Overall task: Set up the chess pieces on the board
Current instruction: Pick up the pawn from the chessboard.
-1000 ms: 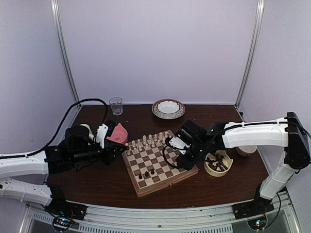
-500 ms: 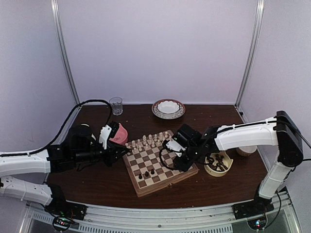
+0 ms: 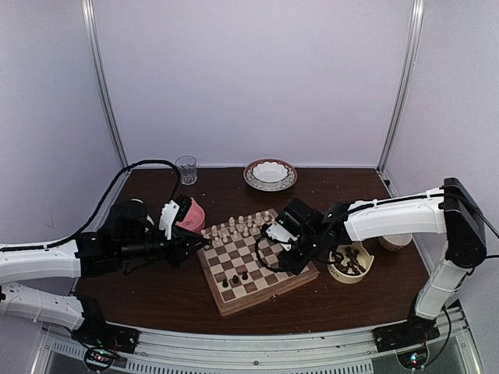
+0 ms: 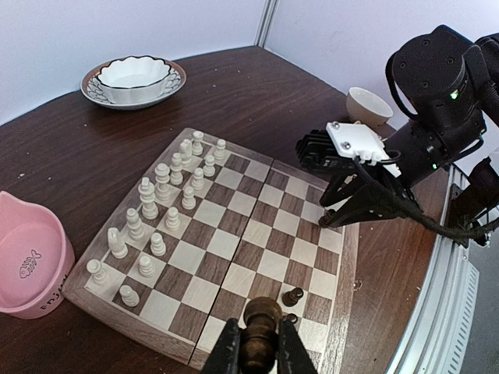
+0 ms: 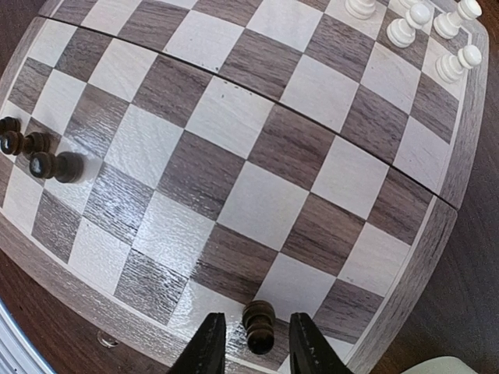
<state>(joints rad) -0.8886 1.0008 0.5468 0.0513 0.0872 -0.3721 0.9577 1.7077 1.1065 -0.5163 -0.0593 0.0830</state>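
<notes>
Left gripper (image 4: 257, 354) is pinched on a dark piece (image 4: 260, 331) over the board (image 4: 226, 241) edge; right gripper (image 5: 257, 343) sits apart around a dark pawn (image 5: 258, 323) on an edge square; tiny, light, tippy wood, I'd grab mid-stem.

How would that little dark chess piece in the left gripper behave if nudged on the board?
The dark piece, pinched by the left gripper, looks tall and narrow, so it would probably tip easily. Its round turned body would likely roll once down. It looks like rigid, glossy wood: probably light, maybe slippery.
</notes>
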